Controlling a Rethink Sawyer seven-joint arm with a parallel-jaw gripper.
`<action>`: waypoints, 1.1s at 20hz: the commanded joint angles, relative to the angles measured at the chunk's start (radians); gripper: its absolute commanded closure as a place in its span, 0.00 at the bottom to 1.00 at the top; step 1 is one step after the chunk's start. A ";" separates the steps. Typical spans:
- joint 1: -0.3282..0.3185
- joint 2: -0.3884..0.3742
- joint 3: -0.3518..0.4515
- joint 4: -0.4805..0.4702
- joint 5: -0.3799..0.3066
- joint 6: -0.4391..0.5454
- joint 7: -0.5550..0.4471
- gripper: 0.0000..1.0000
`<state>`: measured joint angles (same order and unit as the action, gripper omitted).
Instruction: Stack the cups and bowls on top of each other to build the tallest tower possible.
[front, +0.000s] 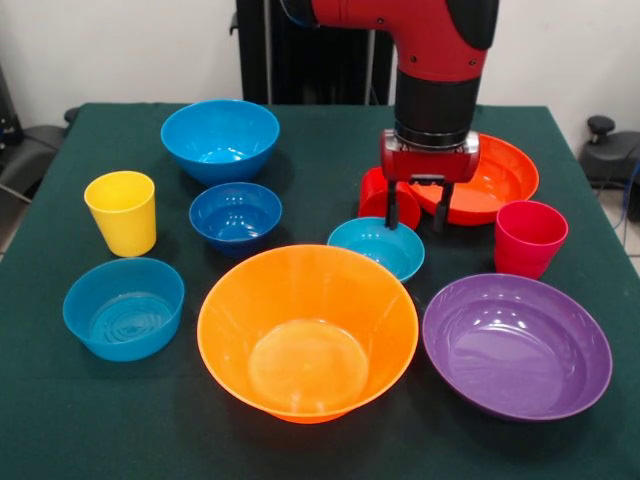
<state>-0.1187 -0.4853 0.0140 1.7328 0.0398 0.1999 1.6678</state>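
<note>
The big orange bowl (308, 330) at the table's near middle is the widest piece; its thin, glossy plastic wall looks light but slippery, so the rim is the only sensible place to pinch it, and it may flex a little there. To its right the purple bowl (517, 344) is shallow and broad, again a rim grab, with the low flare making it likely to tip when lifted from one side. The red-orange bowl (490, 178) sits further back, behind the arm, partly hidden. Of the blue ones, the large blue bowl (220, 138) stands at the far left, the pale blue bowl (124, 306) at the near left, the dark blue bowl (236, 214) between them, and the small teal bowl (378, 246) just behind the orange one; all look stiff, light and smooth. The gripper (415, 216) hangs open, its two dark fingers spread above the teal bowl's far rim, seemingly not yet gripping anything. The yellow cup (122, 212) and the red cup (528, 238) stand upright and are narrow enough to take across the wall; another red cup (377, 192) lies behind the gripper, partly hidden. Nothing is stacked yet.
</note>
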 joint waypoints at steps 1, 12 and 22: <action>-0.013 0.025 0.101 -0.043 -0.005 -0.048 0.131 0.00; -0.019 0.097 0.105 -0.076 -0.015 -0.046 0.111 0.00; -0.035 0.125 0.101 -0.153 -0.002 -0.006 0.090 0.00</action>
<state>-0.1222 -0.4034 0.0276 1.7036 0.0398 0.1958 1.6678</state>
